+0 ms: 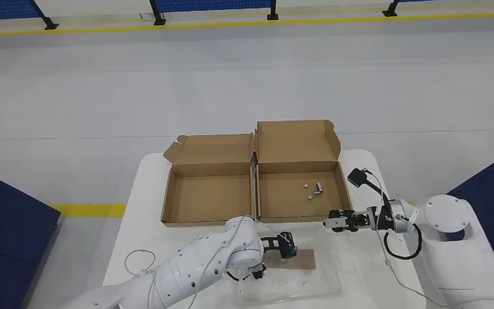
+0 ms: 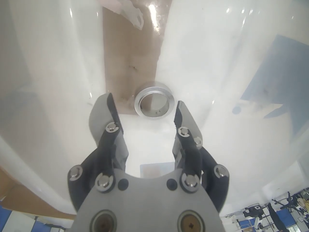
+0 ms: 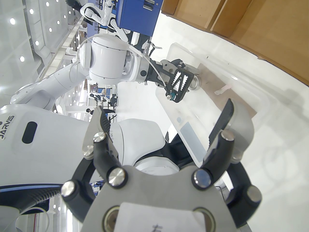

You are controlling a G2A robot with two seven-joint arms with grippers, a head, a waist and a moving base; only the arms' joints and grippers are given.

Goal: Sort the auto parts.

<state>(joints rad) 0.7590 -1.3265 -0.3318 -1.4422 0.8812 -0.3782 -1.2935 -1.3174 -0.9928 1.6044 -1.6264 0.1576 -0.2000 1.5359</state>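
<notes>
Your left claw (image 2: 144, 99) is spread wide and grips nothing. The metal ring (image 2: 154, 102) lies flat just ahead of its fingertips, lined up with the gap between the two fingers and nearer the one with the bare metal face; you can't tell whether that finger touches it. The ring sits at the near end of a brown cardboard strip (image 2: 130, 56) on the floor of the clear plastic tray (image 2: 217, 49). Farther along the strip, well apart from the claw, lies a white plastic clip (image 2: 129, 13).

From the right wrist you see the left claw side-on, with the ring right at its tips.

Your right claw (image 3: 164, 104) also stands wide open with nothing in it. In the top view it hangs over the white table (image 1: 150, 201), just in front of the right cardboard box (image 1: 297, 139) and beside the tray. A few small parts (image 1: 319, 186) lie inside that box. The left cardboard box (image 1: 212, 148) touches it side by side.
</notes>
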